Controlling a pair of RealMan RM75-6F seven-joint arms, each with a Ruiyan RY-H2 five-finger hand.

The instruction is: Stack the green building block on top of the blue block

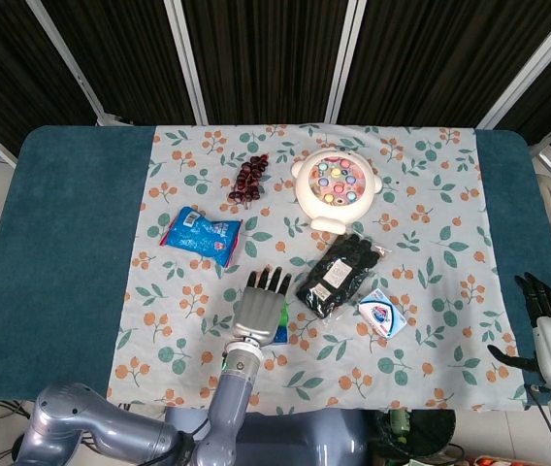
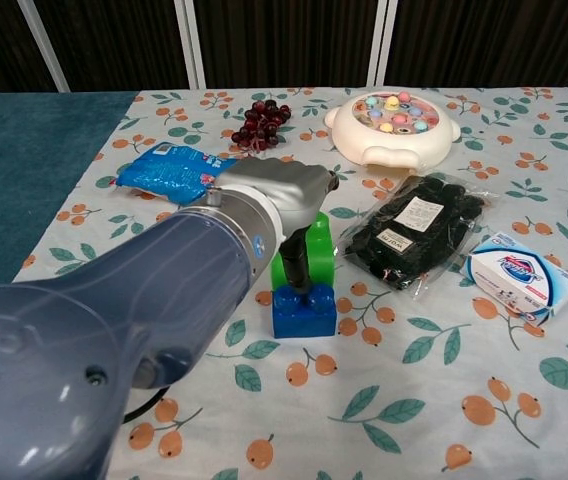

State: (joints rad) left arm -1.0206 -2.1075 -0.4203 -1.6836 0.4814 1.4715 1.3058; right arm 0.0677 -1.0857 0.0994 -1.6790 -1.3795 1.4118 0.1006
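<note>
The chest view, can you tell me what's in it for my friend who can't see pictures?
The robot's left hand reaches over a green block that sits behind a blue block, a dark finger down its front, on a flowery tablecloth. Around them lie a blue snack bag, dark grapes, a round fishing toy, a black packet and a small white box.
</note>
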